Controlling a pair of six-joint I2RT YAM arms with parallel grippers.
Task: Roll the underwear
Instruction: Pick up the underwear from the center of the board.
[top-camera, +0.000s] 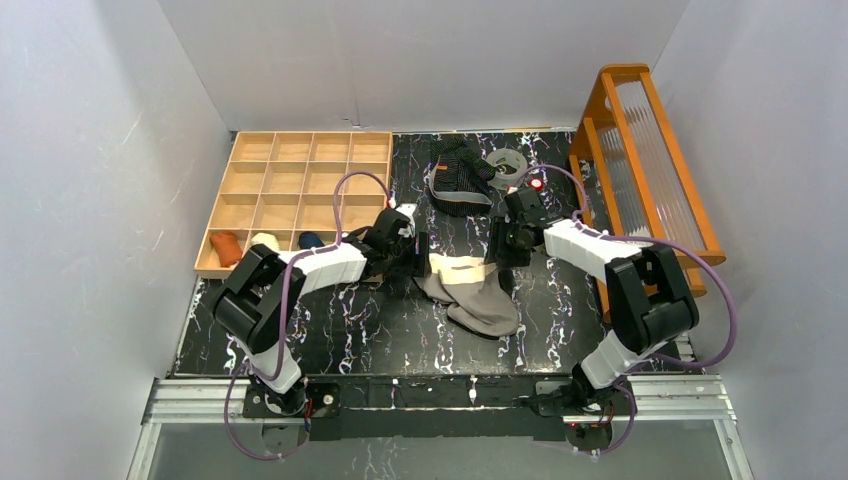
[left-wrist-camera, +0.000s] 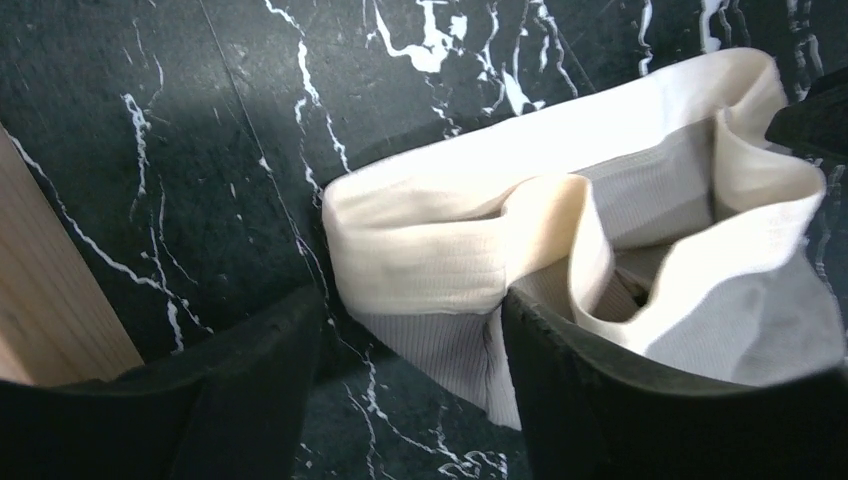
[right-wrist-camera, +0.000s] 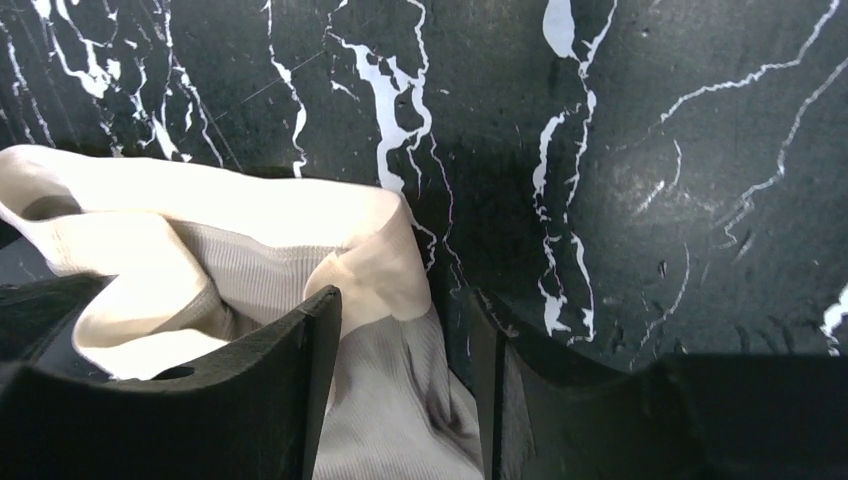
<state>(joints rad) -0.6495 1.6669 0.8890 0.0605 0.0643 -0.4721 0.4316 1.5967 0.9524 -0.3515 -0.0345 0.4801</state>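
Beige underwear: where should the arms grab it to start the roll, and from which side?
I'd take the beige underwear by its cream waistband, from above: left gripper on the left end, right gripper on the right. The band is folded double and stands up there, so open jaws can straddle it.

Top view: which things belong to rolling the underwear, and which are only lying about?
For the job:
plain beige-grey cloth underwear with cream waistband
wooden compartment tray

Lying about:
black cloth underwear with thin pale stripes
clear tape ring
small red-topped object
orange wooden rack
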